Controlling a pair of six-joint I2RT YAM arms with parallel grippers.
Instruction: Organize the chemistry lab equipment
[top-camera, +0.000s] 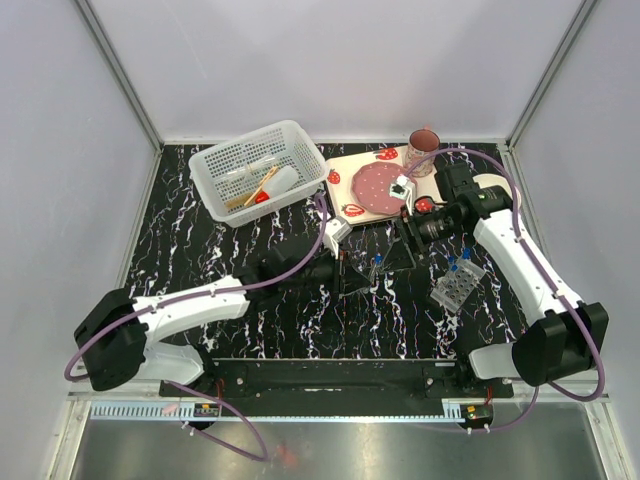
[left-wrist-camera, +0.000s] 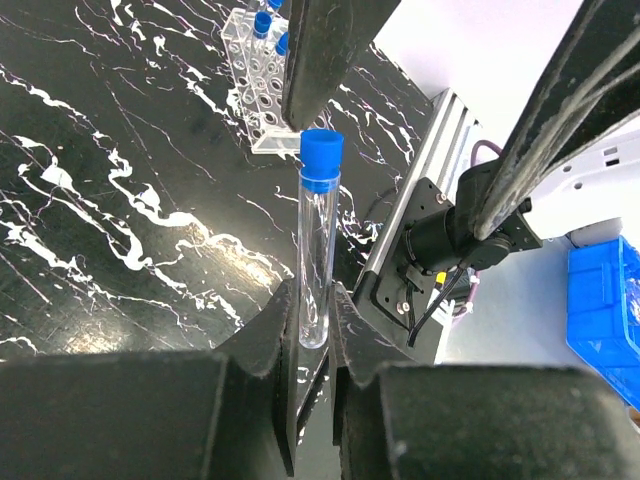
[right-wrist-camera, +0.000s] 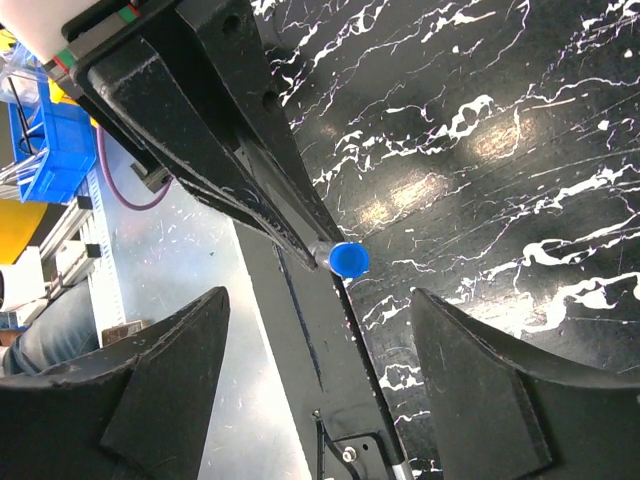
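The clear plastic tube with the blue cap (left-wrist-camera: 316, 250) stands upright in mid-air over the black, white-veined tabletop (top-camera: 200, 250), between the two arms. It looks light, stiff and smooth-walled. That probably makes it slippery, and thin enough to crack under a hard squeeze, so a gentle pinch is the call. The best place to take it looks like just under the cap, where the rim should stop it sliding through.

The left arm (top-camera: 190, 305) has it: the left jaws are clamped tight on the tube's rounded bottom end. Over to the right arm (top-camera: 520, 260): the right jaws gape wide, one on either side of the blue cap. In the right wrist view there is a clear gap on both sides, so they grip nothing.

The clear grid tube rack (top-camera: 457, 283), with a few blue-capped tubes already in it, sits on the tabletop near the right arm.
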